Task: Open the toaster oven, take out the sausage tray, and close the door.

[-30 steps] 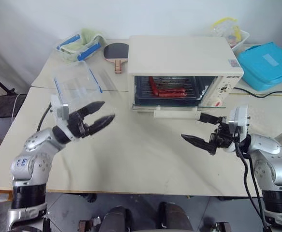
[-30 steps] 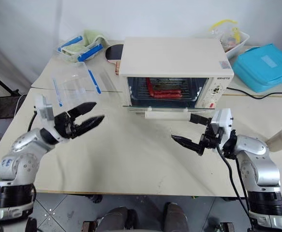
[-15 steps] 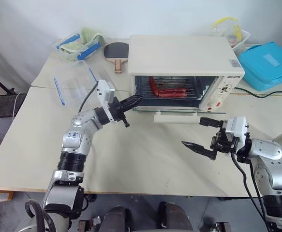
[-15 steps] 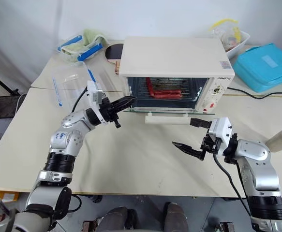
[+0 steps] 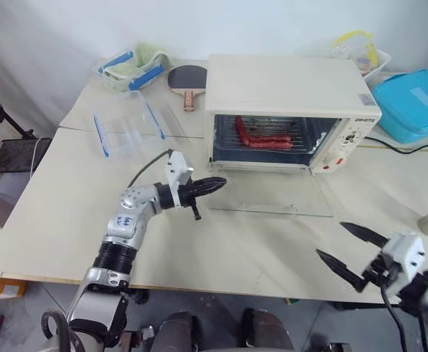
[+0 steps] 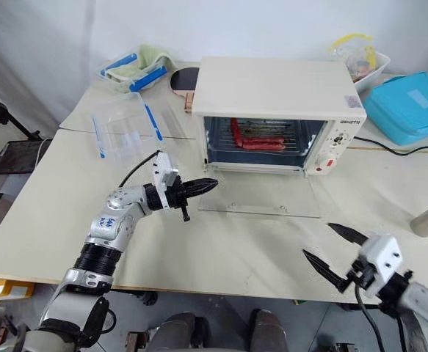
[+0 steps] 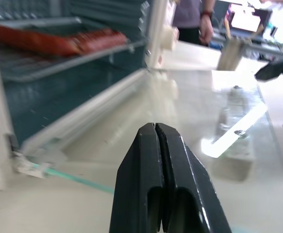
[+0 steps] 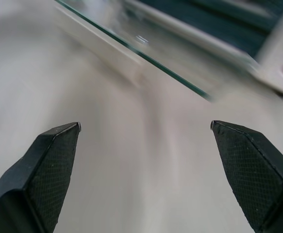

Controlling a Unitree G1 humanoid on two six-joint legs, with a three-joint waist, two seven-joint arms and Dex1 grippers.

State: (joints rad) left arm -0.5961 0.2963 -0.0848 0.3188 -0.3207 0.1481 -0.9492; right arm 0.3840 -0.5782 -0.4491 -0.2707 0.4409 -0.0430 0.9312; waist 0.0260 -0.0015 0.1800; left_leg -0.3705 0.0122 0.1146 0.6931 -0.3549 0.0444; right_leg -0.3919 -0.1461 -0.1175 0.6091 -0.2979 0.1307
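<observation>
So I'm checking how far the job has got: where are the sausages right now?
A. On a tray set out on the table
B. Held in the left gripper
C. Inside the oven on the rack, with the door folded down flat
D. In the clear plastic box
C: the red sausages lie inside the oven, behind its open front, and the glass door lies folded down flat on the table in front of it.

Cream toaster oven [image 5: 294, 88], glass door [image 5: 272, 196] folded flat open, sausage tray [image 5: 269, 139] inside.
</observation>
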